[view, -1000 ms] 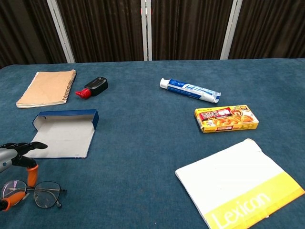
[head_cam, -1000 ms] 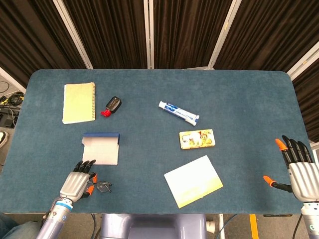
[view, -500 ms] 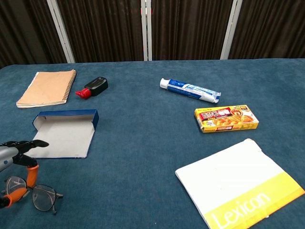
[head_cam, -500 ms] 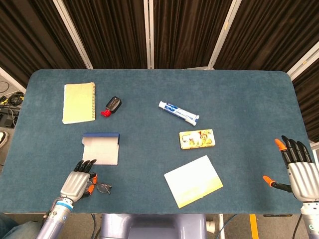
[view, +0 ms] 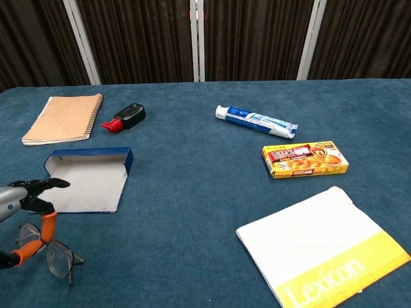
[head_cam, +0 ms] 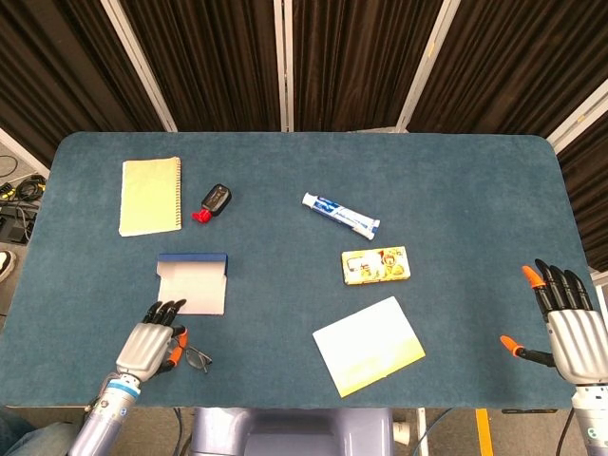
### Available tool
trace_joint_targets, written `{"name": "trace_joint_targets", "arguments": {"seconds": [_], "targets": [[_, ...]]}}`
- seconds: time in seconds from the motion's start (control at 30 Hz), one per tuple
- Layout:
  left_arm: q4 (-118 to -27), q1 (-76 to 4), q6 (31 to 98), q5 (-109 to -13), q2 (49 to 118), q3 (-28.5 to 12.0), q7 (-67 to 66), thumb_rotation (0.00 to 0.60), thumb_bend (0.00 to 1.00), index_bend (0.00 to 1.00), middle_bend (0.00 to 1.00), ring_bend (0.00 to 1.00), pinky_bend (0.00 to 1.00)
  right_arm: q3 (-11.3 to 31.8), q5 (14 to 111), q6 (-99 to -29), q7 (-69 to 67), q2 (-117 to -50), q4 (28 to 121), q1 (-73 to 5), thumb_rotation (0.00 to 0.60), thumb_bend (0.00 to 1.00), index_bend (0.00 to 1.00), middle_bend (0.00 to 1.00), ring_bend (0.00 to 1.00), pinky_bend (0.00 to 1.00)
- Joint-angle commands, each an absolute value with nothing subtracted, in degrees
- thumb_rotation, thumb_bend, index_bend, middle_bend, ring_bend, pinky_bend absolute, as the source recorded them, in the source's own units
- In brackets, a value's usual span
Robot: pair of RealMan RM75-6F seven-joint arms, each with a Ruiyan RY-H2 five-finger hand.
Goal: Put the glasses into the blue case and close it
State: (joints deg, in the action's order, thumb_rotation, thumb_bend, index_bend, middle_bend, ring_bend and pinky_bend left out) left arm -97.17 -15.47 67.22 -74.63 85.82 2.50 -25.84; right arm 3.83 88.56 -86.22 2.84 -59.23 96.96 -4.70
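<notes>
**Left hand on glasses, case just past at 12 o'clock**

Left hand [head_cam: 147,349] sits at the near-left edge of the surface [head_cam: 456,190], right over the glasses [view: 50,253]. In chest view orange-tipped fingers [view: 46,226] reach down into the frame, one lens tilted up off the cloth, so the bridge looks pinched between thumb and finger. Judgement, not certain: contact pt is partly hidden by the hand itself.

Glasses: near-left corner, under/beside left hand, mostly poking out toward 3 o'clock in head view. Long axis roughly 9-to-3, slightly skewed.

Blue case [head_cam: 193,282]: open, lid flap up at its far edge, pale interior showing, nothing inside. Lies just beyond the hand at abt 12 to 1 o'clock, near but not touching. Long axis also 9-to-3, so glasses are already roughly parallel w/ the case; little wrist rotation needed, I'd guess.

Right hand [head_cam: 567,323]: far right edge, fingers spread, holding nothing, well apart from case and glasses. Left is clearly the nearer arm for this.

Next move as I read it: lift, carry short hop toward 12 o'clock, set down inside the tray part. Risk: grip looks like it's on the bridge only, so frame could swing or slip on the lift.

Other stuff (notebook [head_cam: 150,196], toothpaste [head_cam: 340,215]) is further out, not in the path.
</notes>
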Motion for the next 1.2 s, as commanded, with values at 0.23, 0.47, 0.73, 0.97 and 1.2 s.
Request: {"name": "trace_joint_targets", "arguments": {"seconds": [0.23, 0.47, 0.73, 0.97, 1.2], "targets": [[-99.8, -18.8, 65.6, -71.6, 84.5, -3.0, -24.5, 0.600, 0.53, 0.64, 0.00, 0.00, 0.00, 3.9, 87.9, -85.3, 3.1, -59.6, 96.6, -5.1, 0.600, 0.00, 0.00, 0.00, 0.00, 0.00], [-95.2, -23.7, 62.1, -65.9, 86.9, -9.9, -22.5, 0.600, 0.54, 0.64, 0.00, 0.00, 0.00, 4.0, 87.4, -84.7, 2.5, -59.6, 96.8, -5.3, 0.600, 0.00, 0.00, 0.00, 0.00, 0.00], [-85.9, -29.3, 57.9, -58.7, 90.4, -14.6, -23.0, 0.600, 0.54, 0.64, 0.00, 0.00, 0.00, 4.5, 86.1, -83.8, 0.6, -59.1, 96.1, -5.7, 0.600, 0.00, 0.00, 0.00, 0.00, 0.00], [-82.8, -31.2, 56.5, -55.3, 91.4, -14.9, -22.8, 0.600, 0.54, 0.64, 0.00, 0.00, 0.00, 4.6, 85.7, -83.1, 0.4, -59.2, 95.8, -6.0, 0.600, 0.00, 0.00, 0.00, 0.00, 0.00], [-79.9, -32.2, 55.5, -52.9, 92.6, -14.0, -23.0, 0.600, 0.54, 0.64, 0.00, 0.00, 0.00, 4.5, 85.6, -83.1, 0.2, -59.1, 95.8, -6.0, 0.600, 0.00, 0.00, 0.00, 0.00, 0.00]]}}
